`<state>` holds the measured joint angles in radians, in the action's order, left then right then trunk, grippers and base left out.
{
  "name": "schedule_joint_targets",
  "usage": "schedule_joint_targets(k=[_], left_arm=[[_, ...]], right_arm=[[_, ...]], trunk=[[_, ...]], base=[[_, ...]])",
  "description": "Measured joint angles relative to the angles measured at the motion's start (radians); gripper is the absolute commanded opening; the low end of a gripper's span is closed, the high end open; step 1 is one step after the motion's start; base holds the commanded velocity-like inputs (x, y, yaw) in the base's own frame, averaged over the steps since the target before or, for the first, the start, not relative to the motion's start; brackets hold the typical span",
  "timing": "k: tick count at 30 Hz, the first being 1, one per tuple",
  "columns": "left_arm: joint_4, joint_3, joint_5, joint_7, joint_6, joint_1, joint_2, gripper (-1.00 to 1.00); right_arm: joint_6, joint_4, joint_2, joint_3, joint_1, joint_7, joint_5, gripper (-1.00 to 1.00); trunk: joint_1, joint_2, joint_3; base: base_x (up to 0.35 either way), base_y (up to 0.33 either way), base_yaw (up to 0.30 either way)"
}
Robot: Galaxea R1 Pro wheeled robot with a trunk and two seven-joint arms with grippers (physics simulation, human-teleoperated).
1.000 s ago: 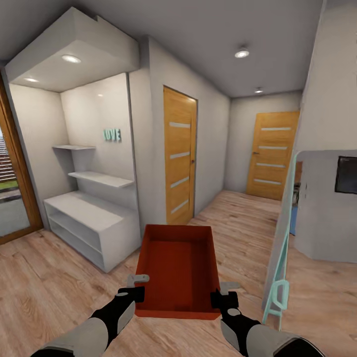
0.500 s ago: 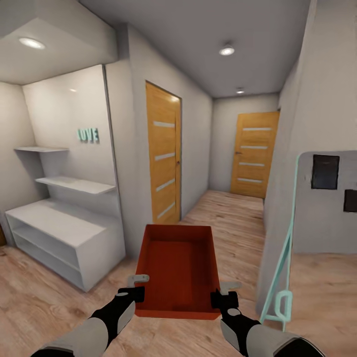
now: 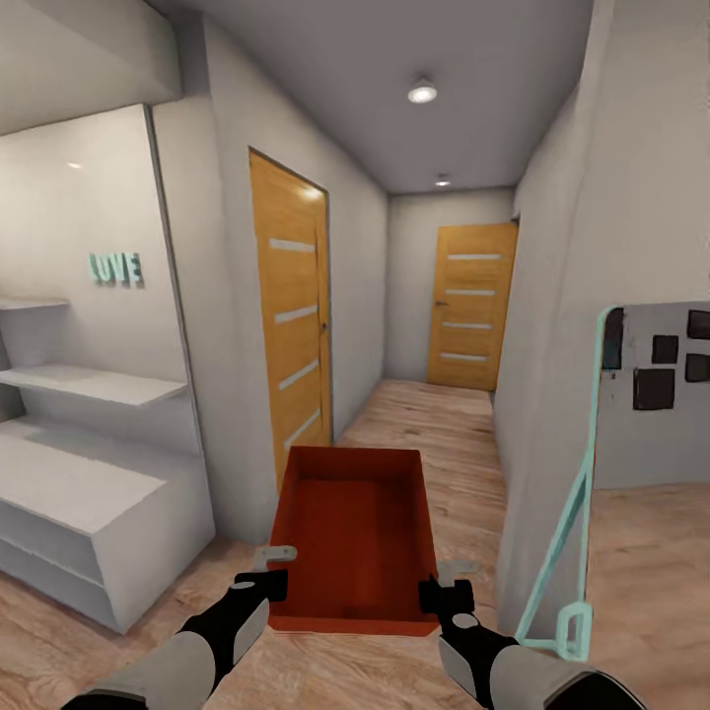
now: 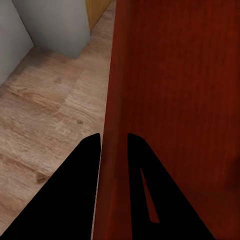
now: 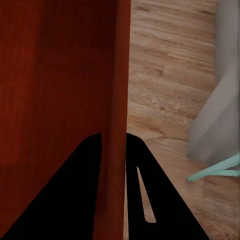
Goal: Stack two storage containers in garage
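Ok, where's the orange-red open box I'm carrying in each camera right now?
Head view: orange-red rectangular topless box low centre, between both arms.
Left wrist view: its side wall runs between the left claw fingers.
Right wrist view: its other wall sits in the right claw.
Shared landmark: light wood-plank floor.

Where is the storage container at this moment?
In the head view the storage container is low centre, held above the wood floor between the left gripper and right gripper, facing the hallway.

The storage container (image 3: 355, 537) looks like smooth, dull orange-red plastic. The floor (image 3: 449, 434) is light wood planks. The doors (image 3: 288, 325) are shiny wood. The shelves (image 3: 89, 463) are smooth and white.
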<state>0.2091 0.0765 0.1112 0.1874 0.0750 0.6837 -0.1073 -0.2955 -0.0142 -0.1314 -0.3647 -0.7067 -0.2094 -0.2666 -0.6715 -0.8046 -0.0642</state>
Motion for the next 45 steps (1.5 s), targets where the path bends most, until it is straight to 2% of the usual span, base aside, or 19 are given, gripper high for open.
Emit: schedule_joint_targets(k=[28, 45], left_arm=[[0.0, 0.0, 0.0, 0.0, 0.0, 0.0, 0.0, -1.0], [0.0, 0.001, 0.002, 0.0, -0.001, 0.0, 0.0, -1.0]], right_arm=[[0.0, 0.0, 0.0, -0.001, 0.0, 0.0, 0.0, -1.0], [0.001, 0.001, 0.0, -0.001, 0.0, 0.0, 0.0, -1.0]], trunk=[[0.0, 0.0, 0.0], [0.0, 0.0, 0.0]], base=[[0.321, 0.176, -0.24], [0.321, 0.152, -0.03]])
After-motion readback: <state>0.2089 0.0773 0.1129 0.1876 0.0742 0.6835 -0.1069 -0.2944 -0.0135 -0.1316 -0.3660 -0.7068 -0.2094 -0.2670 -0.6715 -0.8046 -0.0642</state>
